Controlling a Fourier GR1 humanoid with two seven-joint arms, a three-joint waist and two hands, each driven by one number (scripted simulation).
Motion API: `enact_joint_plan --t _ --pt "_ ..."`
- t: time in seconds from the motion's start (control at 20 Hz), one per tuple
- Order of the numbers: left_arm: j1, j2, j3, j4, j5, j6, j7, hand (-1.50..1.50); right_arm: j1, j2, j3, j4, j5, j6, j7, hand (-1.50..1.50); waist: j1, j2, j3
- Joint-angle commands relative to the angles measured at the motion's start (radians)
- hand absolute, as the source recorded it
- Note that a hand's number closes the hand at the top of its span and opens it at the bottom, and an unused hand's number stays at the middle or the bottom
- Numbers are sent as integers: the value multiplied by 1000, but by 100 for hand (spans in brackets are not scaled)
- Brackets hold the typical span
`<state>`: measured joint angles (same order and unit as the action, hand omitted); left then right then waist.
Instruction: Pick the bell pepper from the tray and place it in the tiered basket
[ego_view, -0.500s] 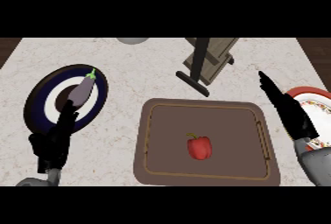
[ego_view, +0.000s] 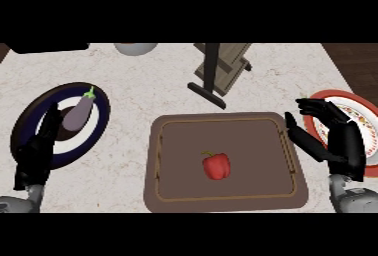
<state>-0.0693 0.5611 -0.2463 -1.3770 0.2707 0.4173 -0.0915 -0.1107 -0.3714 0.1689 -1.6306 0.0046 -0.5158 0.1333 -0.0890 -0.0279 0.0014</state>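
Reaching looks to be the step in hand: right hand (ego_view: 339, 135) hovers beside the tray (ego_view: 221, 119), fingers bent, holding nothing; left hand (ego_view: 37, 155) rests open at the view's left. Next move: inward and down over the bell pepper (ego_view: 216, 166), then curl round it. Pepper is red, short green stem, lying near tray centre.

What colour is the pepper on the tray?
The pepper is red with a small green stem, seen in the head view.

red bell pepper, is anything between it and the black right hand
Only the right rim of the brown rectangular tray: the red bell pepper lies alone mid-tray, and the open black right hand is just outside that rim.
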Motion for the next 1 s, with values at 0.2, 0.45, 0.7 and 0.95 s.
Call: enact_joint_plan --t 0.2,0.45,0.7,0.95 --pt "-42 36 -18 -24 -47 -5 51 0 364 124 134 -304 333 -398 89 -150 21 12 -6" --pt "-61 28 -28 -30 -52 -17 66 0 505 -26 256 -420 540 -221 316 -150 41 19 -11" --pt "-89 36 -18 -16 -49 -40 64 0 531 -150 287 -549 677 2 564 -150 58 28 -15" --pt "-119 38 -41 -75 -59 -47 127 0 422 -124 320 -674 825 222 903 -150 100 30 -10"
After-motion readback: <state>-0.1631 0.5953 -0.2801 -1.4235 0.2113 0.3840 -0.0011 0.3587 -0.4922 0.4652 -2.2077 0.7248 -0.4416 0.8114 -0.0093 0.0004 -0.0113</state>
